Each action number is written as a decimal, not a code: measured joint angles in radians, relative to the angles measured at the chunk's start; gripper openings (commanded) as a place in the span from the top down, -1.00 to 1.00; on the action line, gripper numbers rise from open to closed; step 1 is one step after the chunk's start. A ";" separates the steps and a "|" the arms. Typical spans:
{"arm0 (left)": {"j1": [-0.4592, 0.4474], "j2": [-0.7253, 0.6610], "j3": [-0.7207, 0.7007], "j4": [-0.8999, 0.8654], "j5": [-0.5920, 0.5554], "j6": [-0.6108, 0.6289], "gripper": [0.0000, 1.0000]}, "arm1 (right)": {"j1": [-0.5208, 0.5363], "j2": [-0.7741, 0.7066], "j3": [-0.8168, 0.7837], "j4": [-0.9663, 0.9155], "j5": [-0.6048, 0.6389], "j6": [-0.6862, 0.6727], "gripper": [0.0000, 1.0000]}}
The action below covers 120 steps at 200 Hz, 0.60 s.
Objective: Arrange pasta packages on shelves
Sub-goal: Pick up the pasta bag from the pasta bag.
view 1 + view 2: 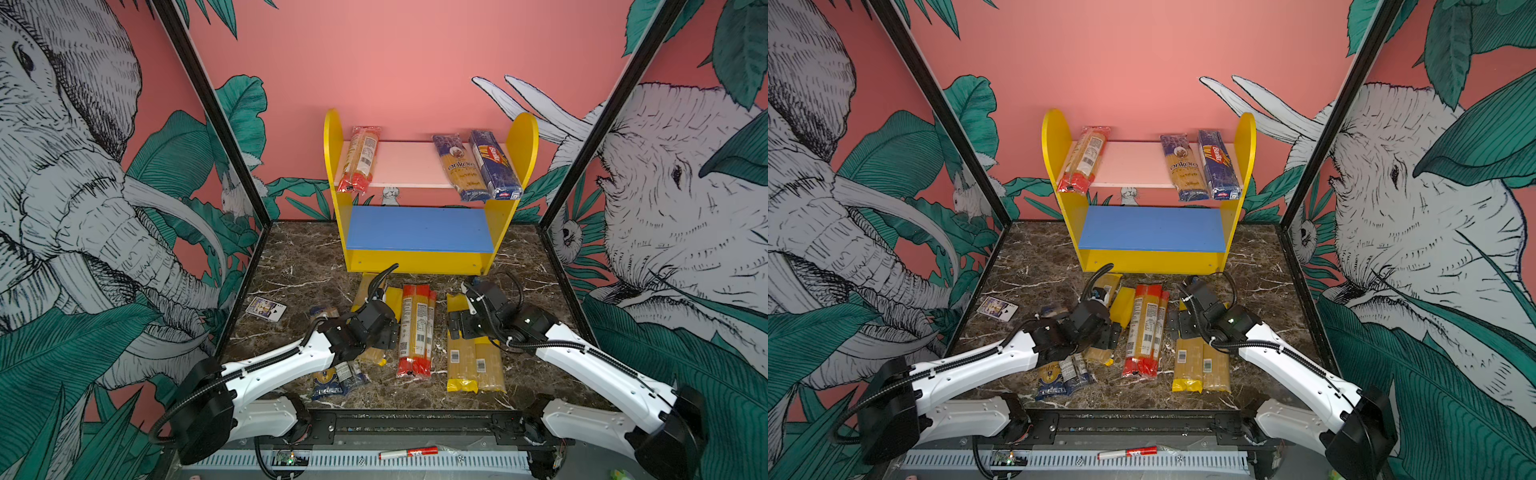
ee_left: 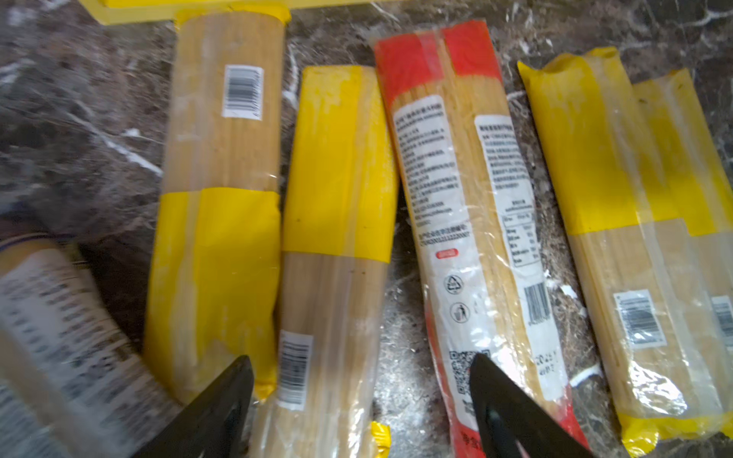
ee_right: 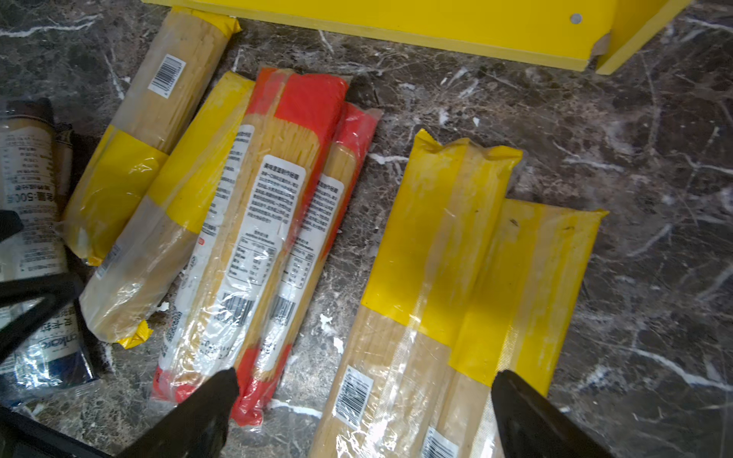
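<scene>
One playing card [image 1: 266, 309] near pasta packages [image 1: 415, 332]

The left arm [image 1: 274, 365] is extended forward and inward from its base at the near edge, its white link angled towards a black wrist; the left gripper [image 2: 363, 363] is pointed downward, its jaws held wide apart and empty; the right arm [image 1: 602, 365] is stretched in mirror fashion from the opposite side; the right gripper [image 3: 365, 376] is likewise turned downward, its two black fingers [image 3: 206, 404] spread fully, with nothing gripped; the two wrists are kept apart.
</scene>
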 measured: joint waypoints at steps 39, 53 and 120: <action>-0.069 0.129 0.010 0.072 0.050 -0.039 -0.83 | -0.050 -0.077 -0.040 -0.039 0.013 0.000 -0.98; -0.086 0.158 0.010 0.100 0.063 -0.052 -0.83 | -0.068 -0.095 -0.047 -0.053 0.015 0.000 -0.98; -0.132 0.253 0.060 0.202 0.096 -0.088 -0.86 | -0.098 -0.152 -0.058 -0.082 0.015 -0.010 -0.98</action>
